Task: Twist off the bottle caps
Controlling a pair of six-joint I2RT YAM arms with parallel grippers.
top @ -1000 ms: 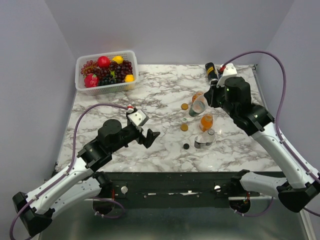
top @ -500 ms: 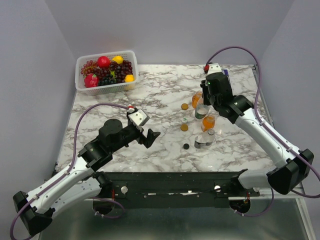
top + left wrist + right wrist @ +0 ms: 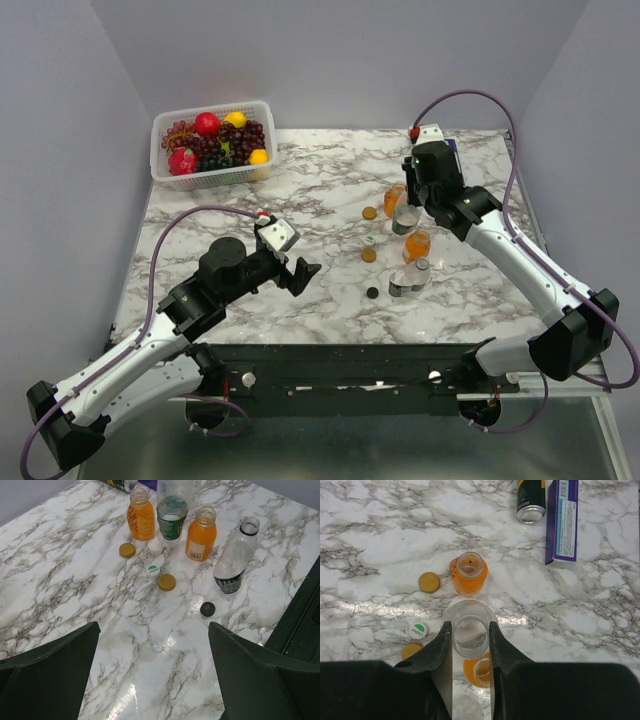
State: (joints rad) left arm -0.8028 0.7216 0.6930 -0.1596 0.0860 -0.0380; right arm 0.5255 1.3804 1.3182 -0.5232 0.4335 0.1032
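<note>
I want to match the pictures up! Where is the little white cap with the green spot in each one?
Top external: white cap near the middle, slightly right.
Left wrist: upper middle.
Right wrist: lower left.
Shared landmark: the orange cap lying just beside it.

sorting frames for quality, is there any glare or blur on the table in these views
Left wrist: white glare patches on the table near the dark cap, otherwise sharp. Right wrist: a glare band beside the clear bottle, its mouth in focus. Top external: even light, no strong glare.
</note>
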